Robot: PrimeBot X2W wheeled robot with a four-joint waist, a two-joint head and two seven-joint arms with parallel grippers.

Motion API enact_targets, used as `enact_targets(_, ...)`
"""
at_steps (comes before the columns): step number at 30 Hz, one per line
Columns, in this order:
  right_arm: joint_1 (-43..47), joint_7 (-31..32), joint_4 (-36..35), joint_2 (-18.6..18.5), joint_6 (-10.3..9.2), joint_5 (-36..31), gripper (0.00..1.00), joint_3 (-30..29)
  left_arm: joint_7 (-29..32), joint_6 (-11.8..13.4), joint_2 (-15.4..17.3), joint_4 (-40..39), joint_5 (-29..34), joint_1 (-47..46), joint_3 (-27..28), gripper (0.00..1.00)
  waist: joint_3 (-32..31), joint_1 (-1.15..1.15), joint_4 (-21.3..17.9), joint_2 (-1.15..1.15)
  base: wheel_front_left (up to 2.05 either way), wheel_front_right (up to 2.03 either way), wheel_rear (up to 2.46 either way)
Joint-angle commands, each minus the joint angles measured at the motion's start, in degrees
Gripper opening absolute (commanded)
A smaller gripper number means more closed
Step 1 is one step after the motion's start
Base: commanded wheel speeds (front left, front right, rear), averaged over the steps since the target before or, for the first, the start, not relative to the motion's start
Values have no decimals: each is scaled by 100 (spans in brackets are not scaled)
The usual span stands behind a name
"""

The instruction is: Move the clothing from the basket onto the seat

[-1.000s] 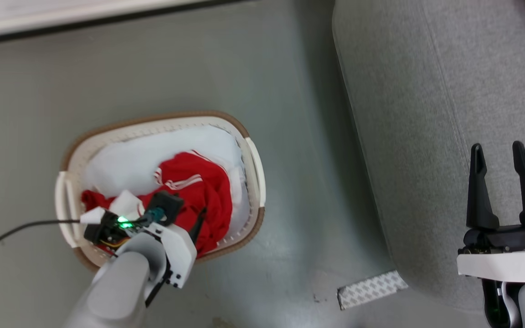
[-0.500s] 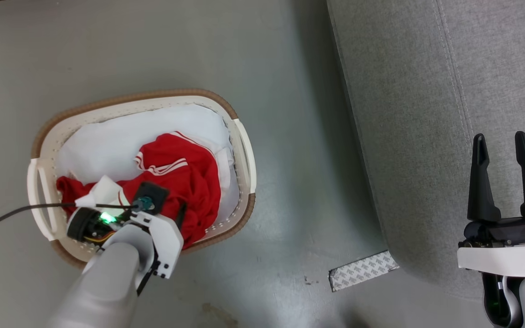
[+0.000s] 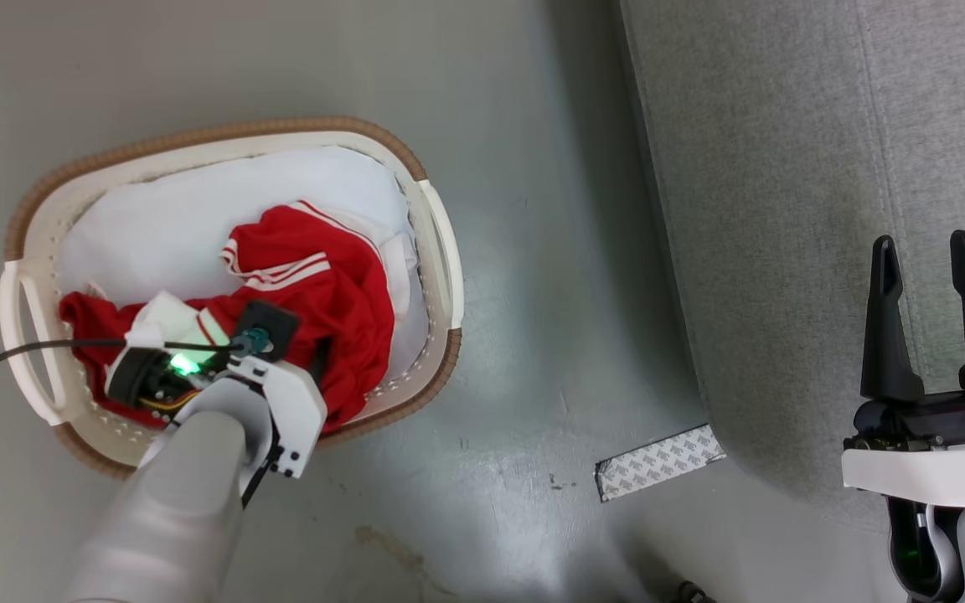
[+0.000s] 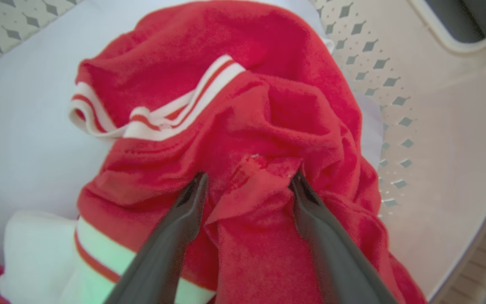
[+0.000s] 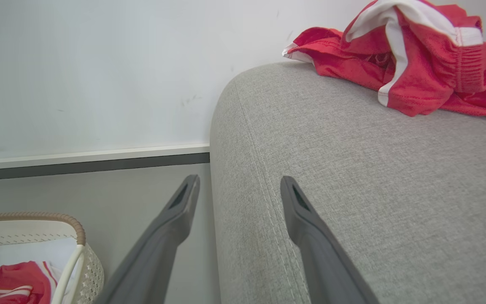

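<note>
The cream basket (image 3: 198, 138) with a brown rim stands on the floor at the left. Bright red clothing (image 3: 323, 285) with white stripes lies in it on a white liner (image 3: 164, 226). My left gripper (image 4: 247, 179) reaches down into the basket, open, its fingertips pressed into the red clothing (image 4: 226, 105) with a raised fold between them. The grey seat (image 3: 784, 209) fills the right side. My right gripper (image 3: 926, 251) hovers open over the seat's front part, holding nothing. Another red garment (image 5: 416, 63) lies at the far end of the seat (image 5: 373, 190).
Grey floor lies between basket and seat, with a patterned tape patch (image 3: 658, 461) near the seat's corner. A black cable (image 3: 30, 352) runs from my left wrist across the basket's left handle. A white wall with a baseboard (image 5: 91, 156) stands behind the basket (image 5: 74, 236).
The whole head view has shifted, so the camera moved. My left gripper stays open in the basket on the red clothing. My right gripper stays open over the seat.
</note>
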Motion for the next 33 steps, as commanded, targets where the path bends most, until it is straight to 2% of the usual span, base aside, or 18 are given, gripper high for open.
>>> enact_targets(1,-75,-19,-32,-2,-15,-4,100,-11,-79,-30,6,31,-42,-68,-35,50,43,-1,3,0,0,0,0)
enact_targets(3,-86,-19,-34,-3,-15,-15,100,-21,-191,-66,-23,29,-66,-121,-62,0,61,-1,16,0,0,0,0)
enact_targets(10,-122,-19,44,-3,-15,-85,100,-2,-395,-154,-123,64,-188,-128,-93,0,-109,-1,187,0,0,0,0)
enact_targets(17,-107,-20,149,-4,-15,-184,100,14,-488,-213,-250,-264,-515,165,16,0,-639,-1,527,0,0,0,0)
enact_targets(33,445,-19,671,-5,-15,-328,100,-114,-487,-155,-339,-2370,-1054,1808,387,0,-2819,-1,1316,0,0,0,0)
